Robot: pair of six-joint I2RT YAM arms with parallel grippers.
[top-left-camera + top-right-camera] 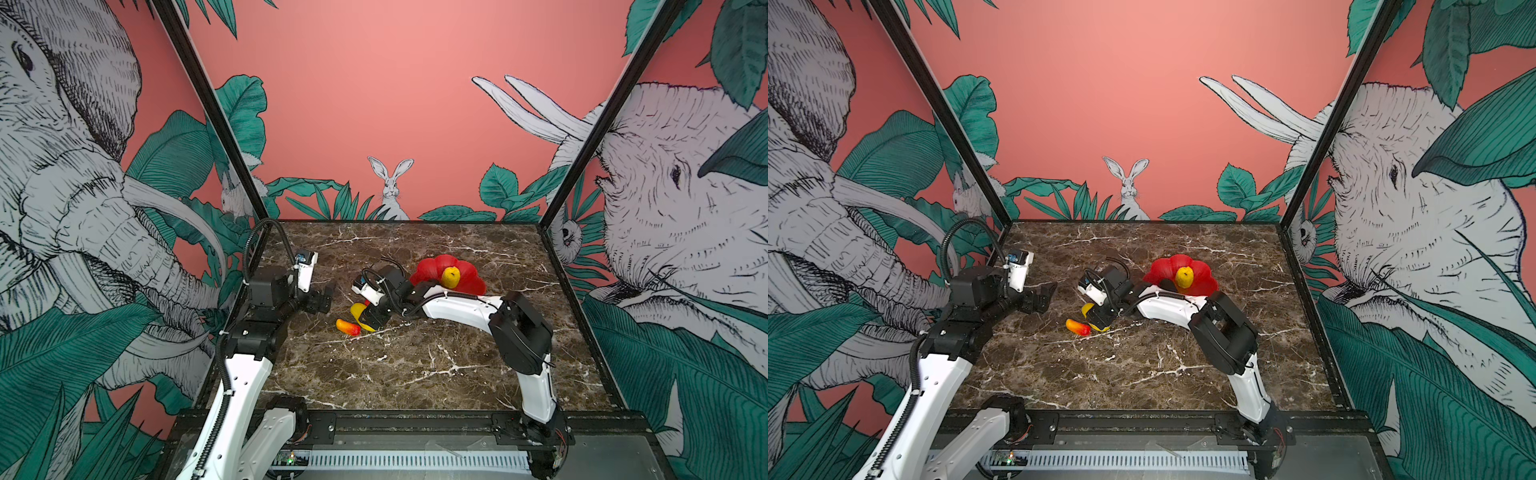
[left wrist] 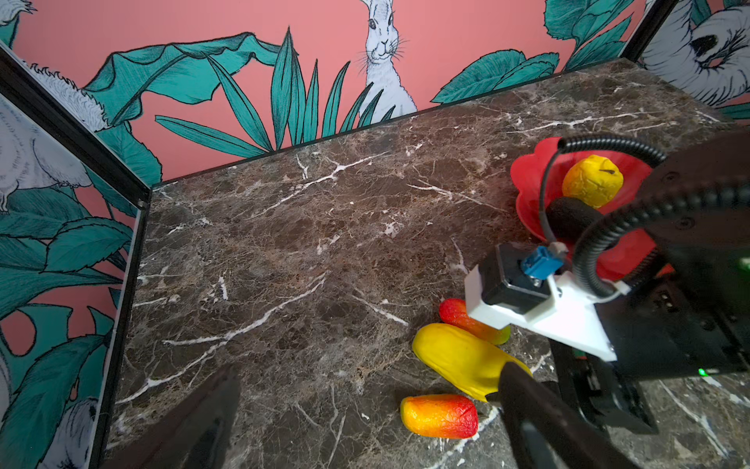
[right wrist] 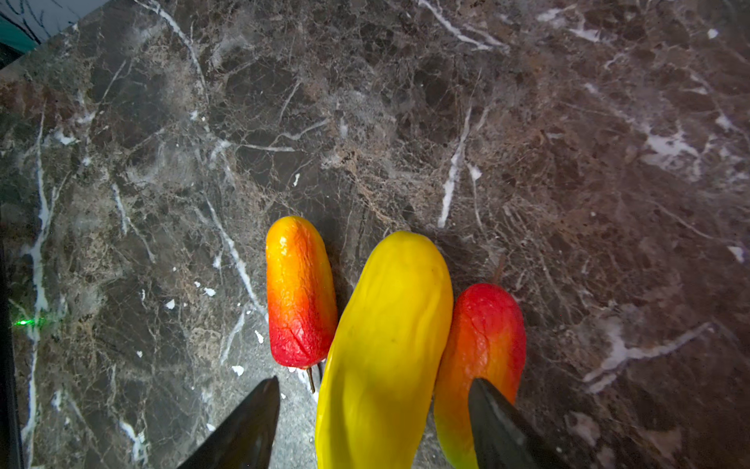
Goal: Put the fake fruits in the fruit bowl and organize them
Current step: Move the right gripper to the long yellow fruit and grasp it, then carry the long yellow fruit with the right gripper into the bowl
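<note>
Between the right gripper's (image 3: 371,385) parted fingers (image 3: 251,426) lies the yellow oval (image 3: 385,345), ungripped, one finger overlapping a mango (image 3: 483,337); left gripper (image 1: 327,297) gapes empty.

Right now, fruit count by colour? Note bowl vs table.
Yellow: 2, the bumpy yellow fruit in the bowl and the long yellow fruit on the table
Red-orange: 2, the left mango piece and the right mango piece, both on the table
Black: 1, the black oval in the bowl
Total: 5

Marble table (image 1: 415,365): red fruit bowl (image 1: 471,277); long yellow oval (image 3: 385,345) between mango piece (image 3: 300,292) and second mango piece (image 3: 485,337).
</note>
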